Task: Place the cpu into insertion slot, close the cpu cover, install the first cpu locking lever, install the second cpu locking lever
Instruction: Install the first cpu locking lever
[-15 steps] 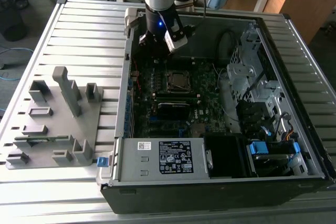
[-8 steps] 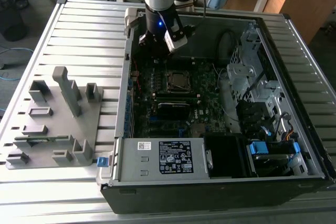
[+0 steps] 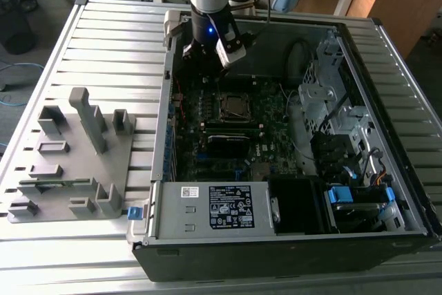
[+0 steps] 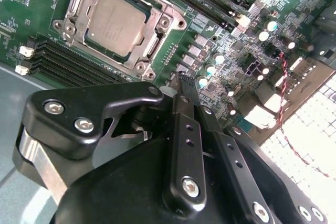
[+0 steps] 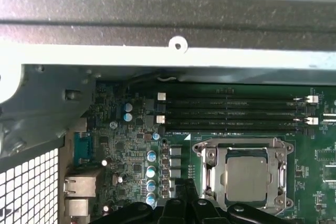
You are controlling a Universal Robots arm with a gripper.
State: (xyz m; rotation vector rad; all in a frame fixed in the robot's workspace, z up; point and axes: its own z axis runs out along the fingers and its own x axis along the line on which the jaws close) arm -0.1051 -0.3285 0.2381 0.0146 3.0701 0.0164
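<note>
Motherboard (image 3: pixel 207 126) lies flat inside the open computer case (image 3: pixel 276 253), which rests on a slatted table (image 3: pixel 110 39). We see the cpu (image 4: pixel 115 22) seated in its socket, its dull silver top facing up. The cpu cover (image 4: pixel 152 6) is down flat around it, and its square window frames the chip. The locking levers lie down along the sides of the socket.

The gripper (image 4: pixel 185 80) hangs over the board beside the socket, above a row of small capacitors (image 5: pixel 151 171), apart from the cpu and touching neither it nor the cover. In both wrist views its fingers come together at a narrow tip with nothing between them. In the first wrist view, the memory slots (image 5: pixel 226 111) run between the socket and the case wall.
</note>
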